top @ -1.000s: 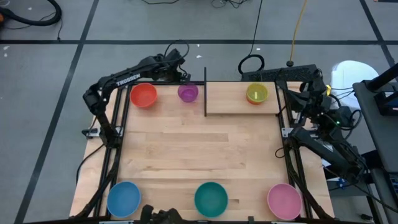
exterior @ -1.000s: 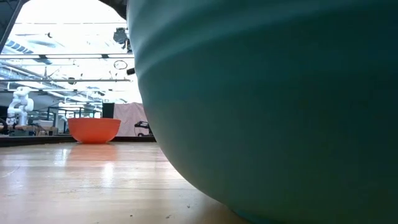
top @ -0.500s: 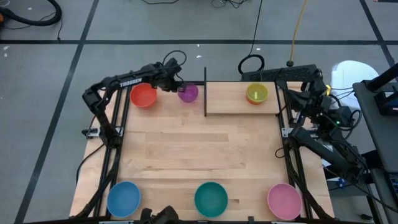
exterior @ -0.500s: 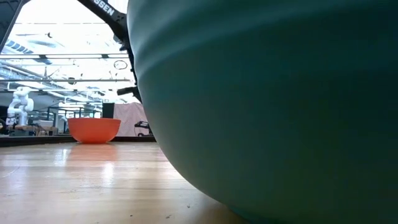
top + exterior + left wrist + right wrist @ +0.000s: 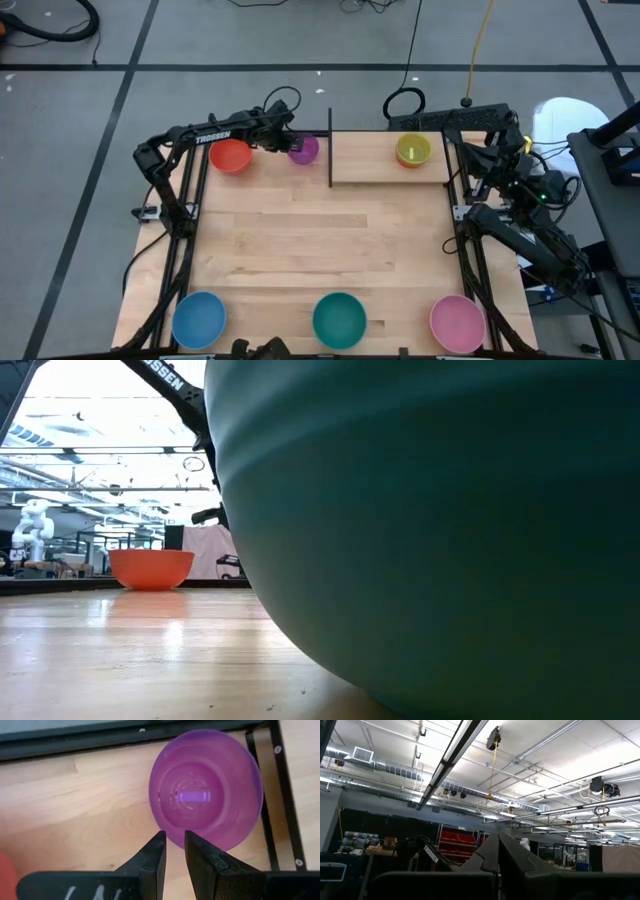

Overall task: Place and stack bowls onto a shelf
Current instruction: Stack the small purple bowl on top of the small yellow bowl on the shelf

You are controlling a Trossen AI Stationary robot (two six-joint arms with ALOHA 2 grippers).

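Purple round plastic bowl (image 5: 206, 790) now has the left hand (image 5: 173, 851) lowered over its rim, fingers narrowly parted, holding nothing, so a grasp looks imminent.

even bright overhead light, soft shadows, teal bowl (image 5: 430, 530) blurred close-up, bg window glare

— Purple bowl (image 5: 206, 792)? Translucent plastic, smooth, faintly glossy, with a bright glint at the bottom.
— And the table (image 5: 320, 250)? Pale wood in planks, visible grain, satin sheen; reflects the red-orange bowl (image 5: 151, 568) in the low view.
— That bowl's surface? Smooth plastic, evenly matt.
— Teal bowl (image 5: 430, 520)? Plastic too, smooth, soft dull sheen along the curve.
— Left gripper (image 5: 173, 845)? Dark, matt, hard-looking fingers.
— Shelf (image 5: 385, 165)? Light wood board, black metal post.
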